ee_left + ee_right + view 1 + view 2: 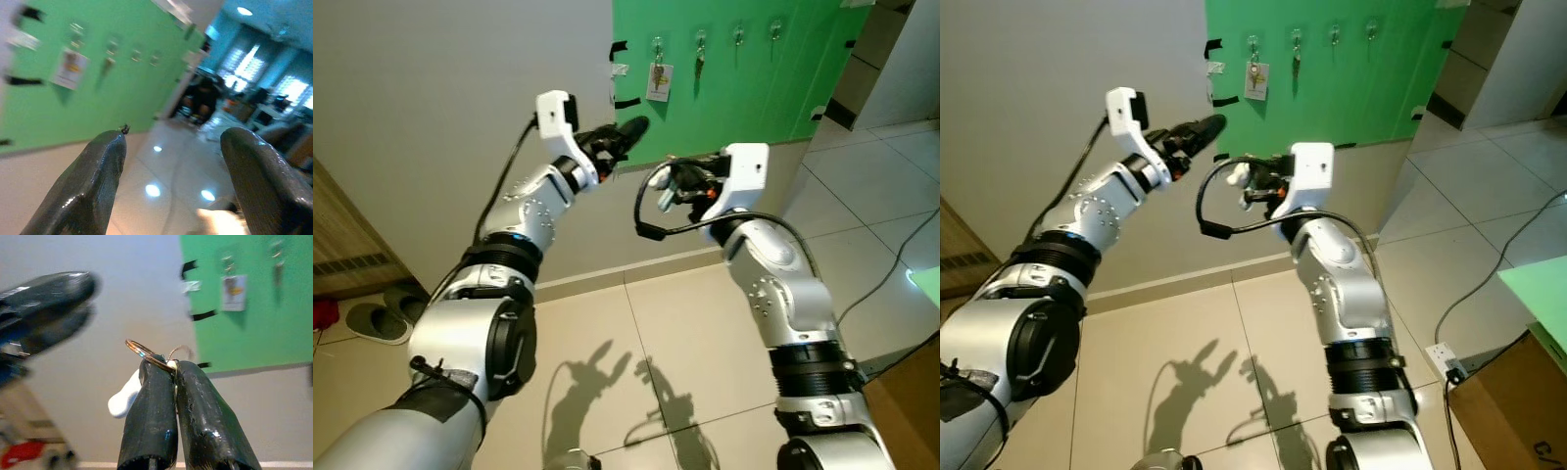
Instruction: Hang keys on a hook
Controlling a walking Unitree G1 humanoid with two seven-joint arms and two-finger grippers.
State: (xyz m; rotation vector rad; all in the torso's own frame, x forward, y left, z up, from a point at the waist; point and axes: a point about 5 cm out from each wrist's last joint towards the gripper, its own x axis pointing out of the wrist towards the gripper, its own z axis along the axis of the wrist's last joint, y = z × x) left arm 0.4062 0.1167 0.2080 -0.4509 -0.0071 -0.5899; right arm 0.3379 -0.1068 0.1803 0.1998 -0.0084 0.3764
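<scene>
A green board (734,73) on the wall ahead carries a row of small hooks (738,34). A yellow-and-white card (659,81) hangs on the leftmost hook and a key (699,65) on the one beside it. My right gripper (168,364) is raised in front of the wall, below the left half of the board, shut on a brass key ring (142,351) with a white tag (123,399). My left gripper (625,132) is held up just left of it, level with the board's lower left corner, open and empty; its fingers (100,171) stand well apart.
Grey wall fills the left. Slippers (377,318) and a red item (323,311) lie by the skirting at far left. A cardboard box (1518,392), a socket strip (1445,357) and a cable (1498,269) are on the tiled floor at right.
</scene>
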